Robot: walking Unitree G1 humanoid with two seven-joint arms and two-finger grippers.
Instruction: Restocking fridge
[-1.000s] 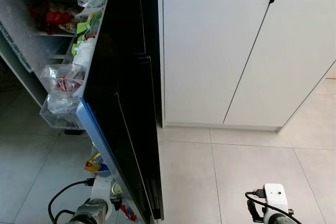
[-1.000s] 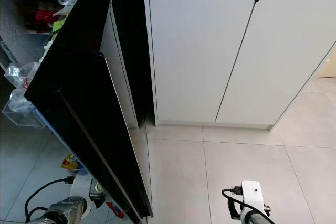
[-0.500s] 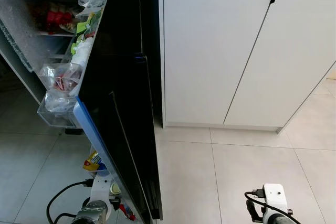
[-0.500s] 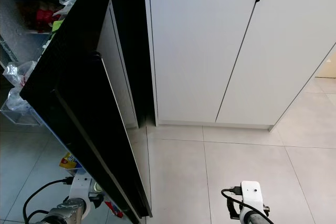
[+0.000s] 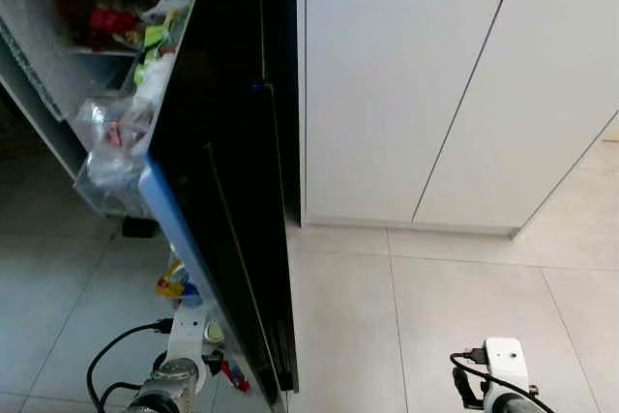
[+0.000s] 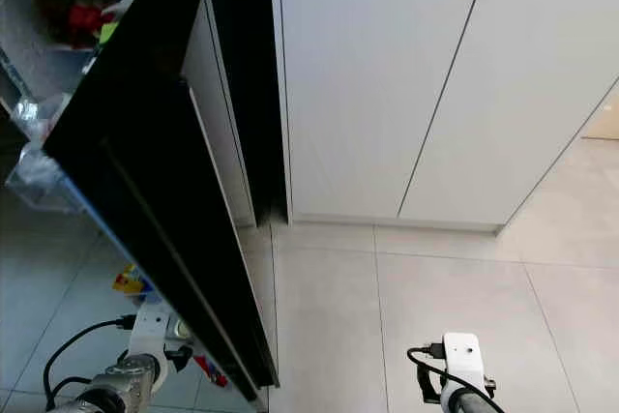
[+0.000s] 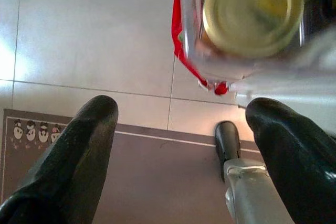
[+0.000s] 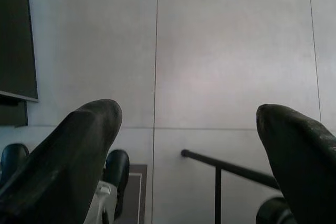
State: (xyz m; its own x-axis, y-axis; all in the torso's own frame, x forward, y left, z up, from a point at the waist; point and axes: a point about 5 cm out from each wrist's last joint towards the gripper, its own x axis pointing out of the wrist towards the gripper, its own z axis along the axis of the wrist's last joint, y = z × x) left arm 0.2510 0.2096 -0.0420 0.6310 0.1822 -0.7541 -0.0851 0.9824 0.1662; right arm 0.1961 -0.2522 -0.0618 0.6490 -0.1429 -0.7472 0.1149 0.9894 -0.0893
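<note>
White cabinet doors (image 5: 406, 84) and pale floor tiles (image 5: 455, 326) take the 3 o'clock side; the black fridge door (image 5: 227, 191) stands open at 9 o'clock, its shelf packed with bags (image 5: 116, 142). Low at 7 o'clock, the left gripper (image 7: 184, 129) is spread, with a gold-lidded jar (image 7: 252, 14) just ahead, probably kept low to clear the door. The right gripper (image 8: 189, 129) hangs spread and empty over tiles. Compared with a second ago, the view is tilted slightly downward.
</note>
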